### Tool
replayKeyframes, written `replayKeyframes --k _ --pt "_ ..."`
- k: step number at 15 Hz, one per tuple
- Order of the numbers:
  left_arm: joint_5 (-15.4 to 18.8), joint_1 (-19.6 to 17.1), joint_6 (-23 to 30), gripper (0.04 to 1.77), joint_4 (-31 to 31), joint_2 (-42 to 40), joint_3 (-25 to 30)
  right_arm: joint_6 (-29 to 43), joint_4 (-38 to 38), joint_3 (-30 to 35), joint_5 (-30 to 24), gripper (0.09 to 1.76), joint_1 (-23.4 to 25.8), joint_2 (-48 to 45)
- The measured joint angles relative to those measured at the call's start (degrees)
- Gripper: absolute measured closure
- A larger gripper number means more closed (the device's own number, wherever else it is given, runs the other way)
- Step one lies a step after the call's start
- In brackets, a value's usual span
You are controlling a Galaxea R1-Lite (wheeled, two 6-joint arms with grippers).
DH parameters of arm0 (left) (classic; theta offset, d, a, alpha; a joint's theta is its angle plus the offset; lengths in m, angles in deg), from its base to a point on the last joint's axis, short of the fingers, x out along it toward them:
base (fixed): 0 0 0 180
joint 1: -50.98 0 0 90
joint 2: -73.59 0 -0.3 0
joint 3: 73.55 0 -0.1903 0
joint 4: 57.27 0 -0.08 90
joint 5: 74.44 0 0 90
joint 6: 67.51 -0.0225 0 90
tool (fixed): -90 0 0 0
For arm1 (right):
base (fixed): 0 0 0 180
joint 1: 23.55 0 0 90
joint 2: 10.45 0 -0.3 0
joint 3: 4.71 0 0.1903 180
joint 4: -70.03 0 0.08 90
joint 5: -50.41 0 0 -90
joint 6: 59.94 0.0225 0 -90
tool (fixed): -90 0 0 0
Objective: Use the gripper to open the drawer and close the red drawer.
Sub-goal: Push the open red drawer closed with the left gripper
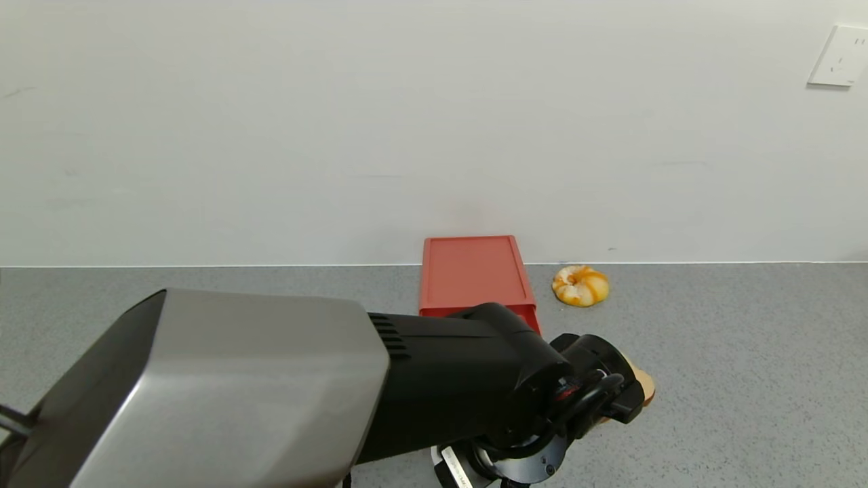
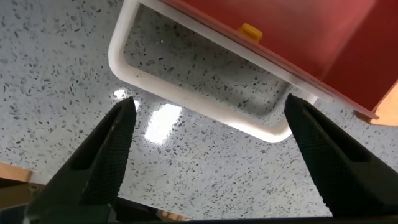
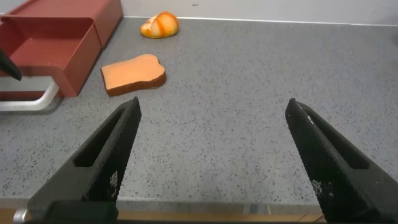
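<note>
Nearest to us, the left arm (image 1: 224, 386) fills the lower left of the head view, silver and black, reaching forward over the grey speckled counter (image 1: 746, 352). Its wrist blocks the front of the red box there.

Left gripper (image 2: 208, 134): we see it spread wide, both fingers (image 2: 106, 155) apart and holding nothing. It hangs just above the counter with the white loop handle (image 2: 186, 99) of the drawer (image 2: 298, 37) lying between the finger tips, not touched. A small yellow tab (image 2: 251, 30) sits on the drawer's front edge.

Right gripper (image 3: 211, 155): also spread open, empty, held well above the counter, well off to the side of the box.

From the right wrist camera we see the drawer (image 3: 50, 46) pulled partly out of the red box (image 3: 81, 9), tray interior showing, handle (image 3: 31, 99) toward the robot.

Just beside the drawer's corner lies a slice of toast (image 3: 134, 73), flat on the counter. Farther back, a round orange-and-white pastry (image 1: 580, 285) sits near the box, close to the white wall (image 1: 339, 135). A wall socket (image 1: 841, 55) is at upper right.
</note>
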State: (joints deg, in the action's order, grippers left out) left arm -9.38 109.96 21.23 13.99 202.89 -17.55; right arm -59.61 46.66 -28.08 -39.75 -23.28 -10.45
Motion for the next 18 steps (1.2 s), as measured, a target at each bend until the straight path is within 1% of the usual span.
replayKeyframes --k 2,5,6,10,13,18 --pt "0.22 0.00 1.60 0.09 0.00 -0.12 0.50 0.00 0.00 0.00 0.00 0.14 0.00 0.00" --pt "2.40 -0.22 1.66 0.09 -0.22 -0.34 1.74 0.02 0.00 0.00 0.00 0.14 0.00 0.00" --pt "2.67 -0.27 1.71 0.09 -0.33 -0.43 2.12 0.00 0.00 0.00 0.00 0.14 0.00 0.00" --pt "3.52 -0.44 1.71 0.09 -6.12 -0.63 5.33 0.02 0.00 0.00 0.02 0.14 0.00 0.00" --pt "4.19 -0.72 1.57 0.09 -6.52 -0.63 6.17 0.02 0.00 0.00 0.00 0.14 0.00 0.00" --pt "4.19 -1.07 1.22 0.09 -6.56 -0.04 6.25 0.00 0.00 0.00 0.00 0.14 0.00 0.00"
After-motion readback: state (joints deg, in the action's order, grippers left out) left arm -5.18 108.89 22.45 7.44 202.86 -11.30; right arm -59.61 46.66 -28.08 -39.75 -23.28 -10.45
